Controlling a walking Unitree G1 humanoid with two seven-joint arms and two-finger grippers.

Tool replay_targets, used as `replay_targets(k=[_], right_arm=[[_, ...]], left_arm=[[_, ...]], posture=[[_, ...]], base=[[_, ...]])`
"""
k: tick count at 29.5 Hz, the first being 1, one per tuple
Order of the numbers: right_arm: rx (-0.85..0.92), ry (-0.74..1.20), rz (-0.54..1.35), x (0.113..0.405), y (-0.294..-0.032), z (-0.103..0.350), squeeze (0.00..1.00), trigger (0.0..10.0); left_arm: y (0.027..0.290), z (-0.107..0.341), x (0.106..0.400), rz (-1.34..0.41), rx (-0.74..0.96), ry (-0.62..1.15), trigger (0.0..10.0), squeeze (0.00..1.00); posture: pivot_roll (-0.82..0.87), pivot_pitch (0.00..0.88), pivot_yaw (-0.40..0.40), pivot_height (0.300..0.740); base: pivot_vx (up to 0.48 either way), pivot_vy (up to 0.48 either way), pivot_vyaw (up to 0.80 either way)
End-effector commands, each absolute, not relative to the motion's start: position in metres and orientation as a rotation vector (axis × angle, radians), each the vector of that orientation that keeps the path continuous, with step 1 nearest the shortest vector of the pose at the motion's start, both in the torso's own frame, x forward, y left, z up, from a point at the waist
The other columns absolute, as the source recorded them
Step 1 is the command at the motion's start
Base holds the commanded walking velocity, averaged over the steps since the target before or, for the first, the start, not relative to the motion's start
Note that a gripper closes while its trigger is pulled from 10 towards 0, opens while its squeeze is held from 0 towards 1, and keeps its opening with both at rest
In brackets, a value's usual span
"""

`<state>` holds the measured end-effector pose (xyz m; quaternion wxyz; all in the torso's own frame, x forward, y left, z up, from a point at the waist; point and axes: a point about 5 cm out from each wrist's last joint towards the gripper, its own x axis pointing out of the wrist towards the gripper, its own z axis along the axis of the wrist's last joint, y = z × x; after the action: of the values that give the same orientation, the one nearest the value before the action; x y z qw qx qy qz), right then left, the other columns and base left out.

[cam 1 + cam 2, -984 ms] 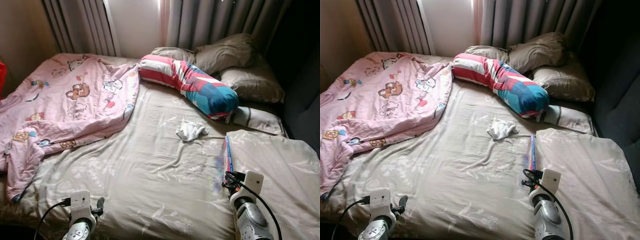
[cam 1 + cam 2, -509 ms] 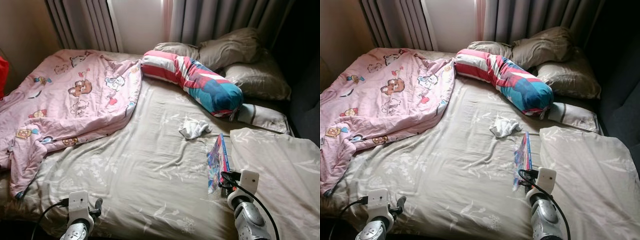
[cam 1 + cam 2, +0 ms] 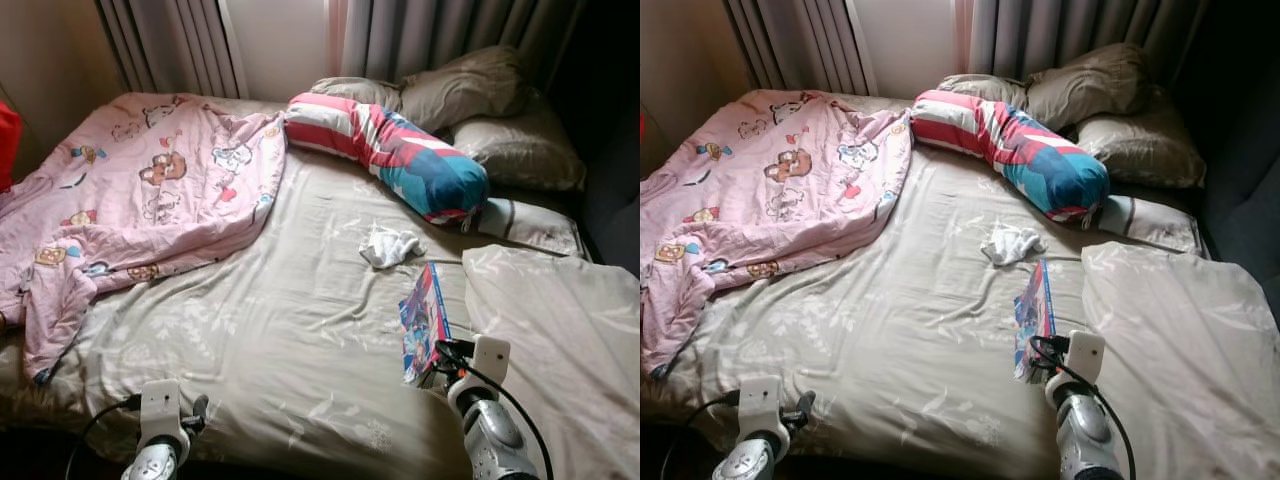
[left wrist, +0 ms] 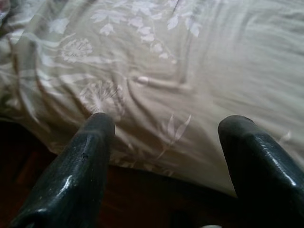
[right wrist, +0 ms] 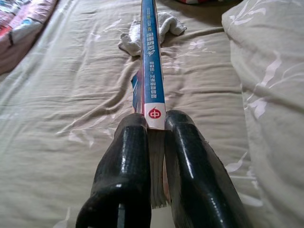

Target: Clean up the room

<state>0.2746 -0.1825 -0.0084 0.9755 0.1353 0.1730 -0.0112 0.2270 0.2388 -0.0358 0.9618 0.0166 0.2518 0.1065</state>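
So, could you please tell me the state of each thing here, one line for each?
Book: held on edge above the bed, gripped at its spine end.
Right pincer: shut on the book.
Left pincer: open, at the bed's near edge.
Pink blanket: crumpled, spread on the robot's left.
White cloth: bunched up on the sheet.
Striped bolster: lying slanted before the pillows.

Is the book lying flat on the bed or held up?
Held up: the right gripper clamps the book by its spine, on edge above the sheet.
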Motion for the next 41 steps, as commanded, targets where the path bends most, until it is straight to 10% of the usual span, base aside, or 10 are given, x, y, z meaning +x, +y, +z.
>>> replay_targets(k=[1,41], right_arm=[[0.313,0.299,0.004,0.284,-0.178,0.001,0.00,10.0],[0.513,0.358,-0.196,0.285,-0.193,-0.006,0.00,10.0]], left_arm=[[0.242,-0.039,0.222,0.203,0.057,0.540,10.0,0.00],[0.284,-0.039,0.189,0.125,0.189,0.591,10.0,0.00]], posture=[[0.03,0.075,0.017,0.657],[0.14,0.270,0.168,0.657]], base=[[0.000,0.000,0.00],[0.000,0.000,0.00]])
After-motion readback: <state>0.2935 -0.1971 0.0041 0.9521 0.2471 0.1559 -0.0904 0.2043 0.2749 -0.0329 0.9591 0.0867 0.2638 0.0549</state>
